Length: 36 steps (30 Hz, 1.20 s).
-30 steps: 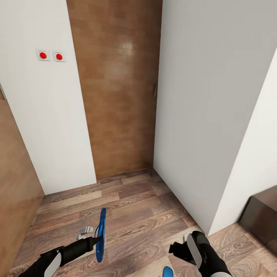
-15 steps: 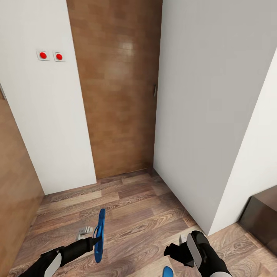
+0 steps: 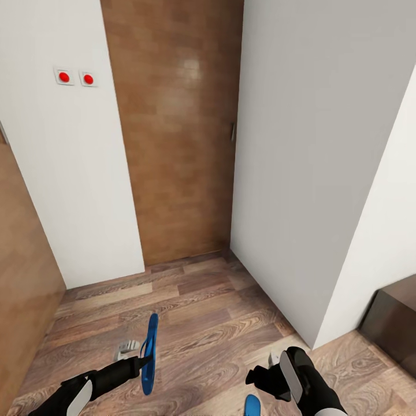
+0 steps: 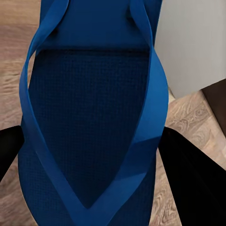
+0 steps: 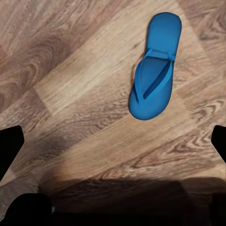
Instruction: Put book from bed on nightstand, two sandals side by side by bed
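Nearest you, your left gripper (image 3: 144, 359) is clamped on one sandal (image 3: 149, 352), holding it on edge above the floor (image 3: 196, 312); in the left wrist view its sole and straps (image 4: 94, 127) sit between the two dark fingers. Your right gripper (image 3: 263, 372) has its jaws spread wide with nothing between them, and the second sandal (image 5: 154, 73) lies flat on the planks below it, its tip at the head view's bottom edge. Farther right stands a dark nightstand (image 3: 393, 323) past a white wall (image 3: 312, 173). Beyond is a brown door (image 3: 179, 127), with two red switches (image 3: 75, 77) to its left
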Motion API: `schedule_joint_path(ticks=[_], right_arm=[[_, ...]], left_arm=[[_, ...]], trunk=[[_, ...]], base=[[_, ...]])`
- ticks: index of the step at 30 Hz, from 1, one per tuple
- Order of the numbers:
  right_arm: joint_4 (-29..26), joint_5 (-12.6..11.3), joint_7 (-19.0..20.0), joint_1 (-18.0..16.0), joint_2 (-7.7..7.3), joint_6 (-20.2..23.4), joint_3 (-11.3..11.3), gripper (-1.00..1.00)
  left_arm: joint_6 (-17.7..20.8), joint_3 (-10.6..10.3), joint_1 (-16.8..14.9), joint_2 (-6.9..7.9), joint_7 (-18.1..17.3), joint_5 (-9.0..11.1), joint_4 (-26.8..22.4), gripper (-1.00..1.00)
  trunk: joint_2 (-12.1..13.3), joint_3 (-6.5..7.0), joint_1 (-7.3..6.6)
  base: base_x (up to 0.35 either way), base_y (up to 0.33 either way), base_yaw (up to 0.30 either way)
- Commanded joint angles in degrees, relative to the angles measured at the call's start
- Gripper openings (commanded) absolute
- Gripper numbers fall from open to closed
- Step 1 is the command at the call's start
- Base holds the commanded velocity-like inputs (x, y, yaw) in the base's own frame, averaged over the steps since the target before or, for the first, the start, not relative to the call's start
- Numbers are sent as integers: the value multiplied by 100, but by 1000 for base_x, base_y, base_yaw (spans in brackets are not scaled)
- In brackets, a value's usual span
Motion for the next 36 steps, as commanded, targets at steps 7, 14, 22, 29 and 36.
schedule_joint_path(ticks=[7, 14, 22, 29, 36], right_arm=[[-7, -21, -16, -3, 8, 4, -24, 100], [-7, -15, -16, -4, 16, 1, -18, 100], [-7, -12, -17, -5, 17, -4, -17, 100], [-7, -12, -17, -5, 22, -5, -17, 100], [-7, -12, -17, -6, 22, -5, -17, 100]], left_arm=[[60, 11, -3, -23, -31, 51, -2, -100], [60, 11, -3, -34, -31, 52, -1, -100], [60, 11, -3, -35, -37, 52, -1, -100], [60, 11, -3, -35, -41, 52, -1, -100], [60, 11, -3, -35, -36, 52, 0, -100]], trunk=[[-285, -132, 153], [-566, -258, 307], [-809, -410, 444], [-818, -565, 462], [-828, -720, 480]], base=[[0, 0, 0], [0, 0, 0], [0, 0, 0], [0, 0, 0], [0, 0, 0]])
